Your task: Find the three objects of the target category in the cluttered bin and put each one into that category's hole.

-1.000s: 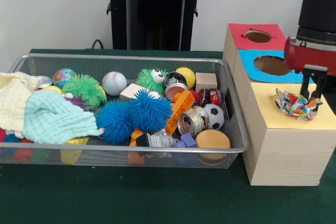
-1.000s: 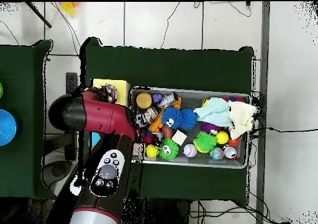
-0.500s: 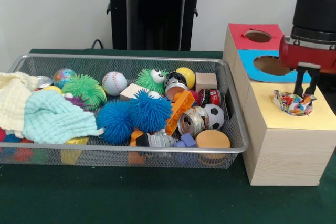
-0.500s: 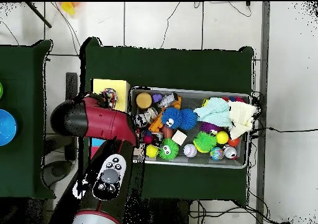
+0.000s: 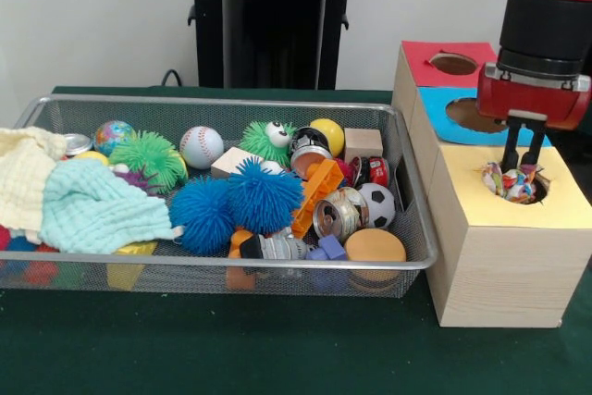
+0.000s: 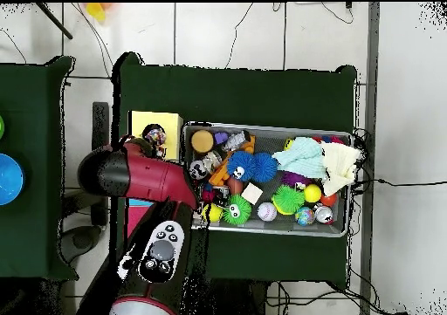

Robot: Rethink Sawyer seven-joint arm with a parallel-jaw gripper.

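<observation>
At the right of the bench [image 5: 213,349], above the yellow top of the wooden box [image 5: 504,256], the tool [image 5: 523,150] is seen pointing down, its two thin fingers [image 5: 511,143] close together over the crumpled multicoloured wrapper [image 5: 514,182]. The wrapper sits sunk in the yellow section's hole [image 5: 516,186], just below the fingertips; whether the fingers clasp it or hang free of it cannot be told.

Three coloured sections are counted on the box: red section [image 5: 444,64] farthest, blue section [image 5: 474,114] in the middle, yellow nearest, each with one round hole.

In the wire bin [image 5: 213,270], left of the box, two blue spiky balls [image 5: 239,203] lie side by side, with two green spiky balls [image 5: 148,156] farther back. One baseball [image 5: 201,146], one small soccer ball [image 5: 376,203], one globe ball [image 5: 113,135] and two yellow balls [image 5: 327,135] are counted. Two cloths [image 5: 88,205] are heaped at the left end. An open can [image 5: 337,216] lies near the bin's right end.

The bin's right wall stands just beside the box. In the overhead view, the arm [image 6: 140,176] covers the box's red and blue sections, while green cloth lies open on the far side of the bin.
</observation>
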